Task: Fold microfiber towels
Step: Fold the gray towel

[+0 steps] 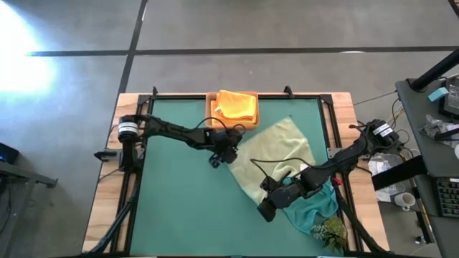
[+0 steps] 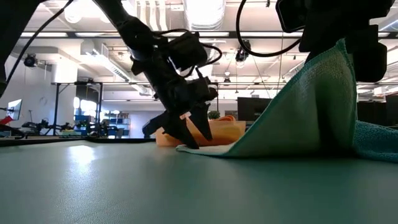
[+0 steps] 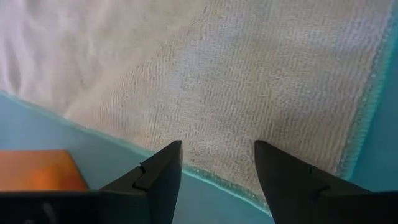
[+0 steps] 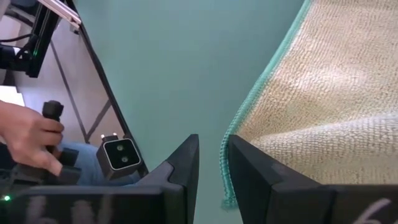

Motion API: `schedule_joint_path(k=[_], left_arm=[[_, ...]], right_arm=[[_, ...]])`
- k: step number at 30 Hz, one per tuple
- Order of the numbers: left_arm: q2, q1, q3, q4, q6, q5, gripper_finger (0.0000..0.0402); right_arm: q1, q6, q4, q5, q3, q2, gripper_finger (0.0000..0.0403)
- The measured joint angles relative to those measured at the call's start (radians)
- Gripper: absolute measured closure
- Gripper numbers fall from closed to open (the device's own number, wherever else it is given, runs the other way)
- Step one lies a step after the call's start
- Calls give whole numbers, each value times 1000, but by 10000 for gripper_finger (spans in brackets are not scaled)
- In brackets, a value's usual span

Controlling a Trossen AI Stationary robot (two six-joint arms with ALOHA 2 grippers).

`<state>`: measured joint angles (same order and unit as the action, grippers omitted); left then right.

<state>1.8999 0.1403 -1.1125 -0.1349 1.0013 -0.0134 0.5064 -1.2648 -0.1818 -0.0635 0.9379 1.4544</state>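
Pinching pale green towel (image 1: 276,154) edge, right claw (image 4: 212,168); left claw (image 3: 217,168) spread above its corner; no writing legible.

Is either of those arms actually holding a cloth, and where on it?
The right gripper pinches the pale green microfiber towel at its stitched edge near a corner, lifting it. The left gripper, jaws open, holds nothing.

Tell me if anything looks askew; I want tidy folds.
The pale green towel lies diagonally on the mat, one corner lifted by the right pincer. The teal towel is crumpled beneath that arm. The left pincer is open at the opposite corner.
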Motion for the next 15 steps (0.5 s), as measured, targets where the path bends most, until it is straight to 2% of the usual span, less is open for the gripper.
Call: schedule_joint_path(k=[10, 15], left_arm=[[-69, 5, -14, -147, -102, 9, 214], [-86, 5, -10, -264, -105, 76, 214]], right_arm=[[0, 1, -2, 0, 0, 0, 326], [0, 7, -2, -4, 0, 0, 326]])
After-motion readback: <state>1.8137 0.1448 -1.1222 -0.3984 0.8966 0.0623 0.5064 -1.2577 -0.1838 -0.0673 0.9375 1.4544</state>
